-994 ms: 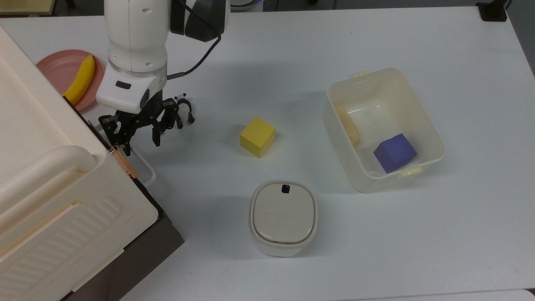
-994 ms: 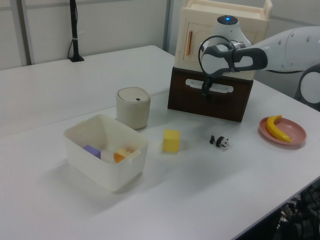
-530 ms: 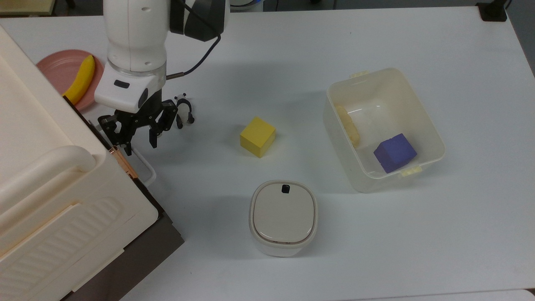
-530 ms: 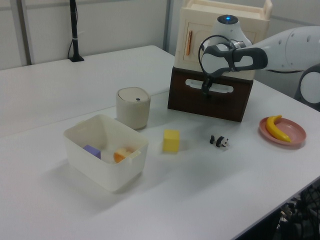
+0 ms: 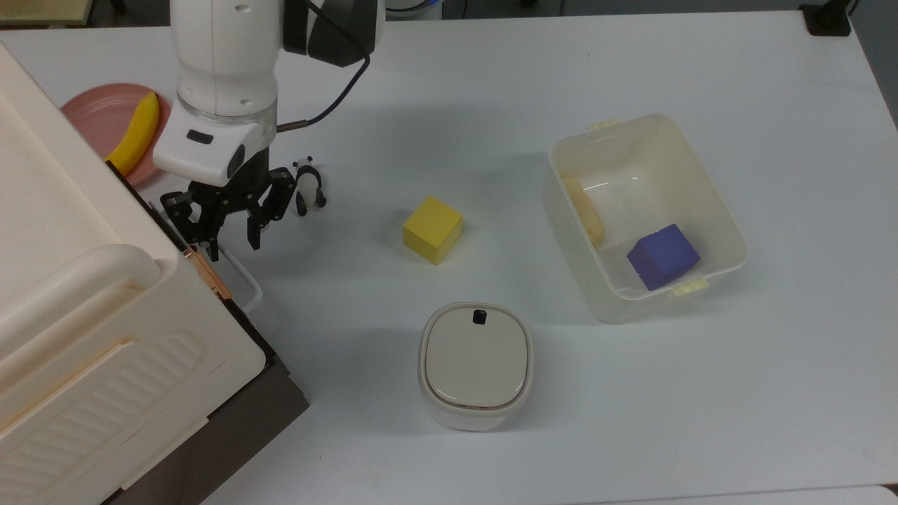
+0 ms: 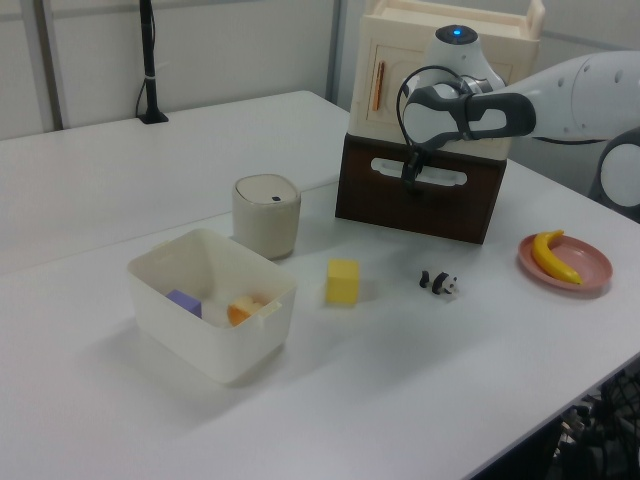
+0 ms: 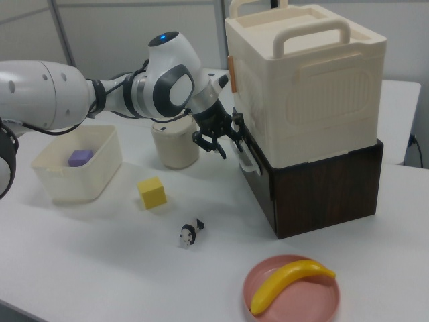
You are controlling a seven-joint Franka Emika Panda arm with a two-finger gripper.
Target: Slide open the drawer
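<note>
The drawer [image 6: 432,212] shows its dark brown front panel under the cream cabinet [image 5: 77,301], with a white loop handle [image 5: 244,284] sticking out toward the table. In the right view the drawer [image 7: 322,191] sits pushed in below the cabinet. My gripper [image 5: 231,247] is open and hangs at the upper end of the handle, one finger close to the brown panel and the other outside the loop. In the left view the gripper [image 6: 411,180] is right at the handle [image 6: 440,177]. I cannot tell whether a finger touches the handle.
A small panda toy [image 5: 309,191] lies just beside the gripper. A yellow cube [image 5: 432,229], a lidded cream pot [image 5: 476,365] and a translucent bin [image 5: 726,231] holding a purple cube [image 5: 663,256] stand further along the table. A banana [image 5: 133,133] lies on a pink plate [image 5: 102,112] beside the arm.
The gripper has shifted a little toward the top view's left, closer to the drawer front and handle. The drawer has not moved.
</note>
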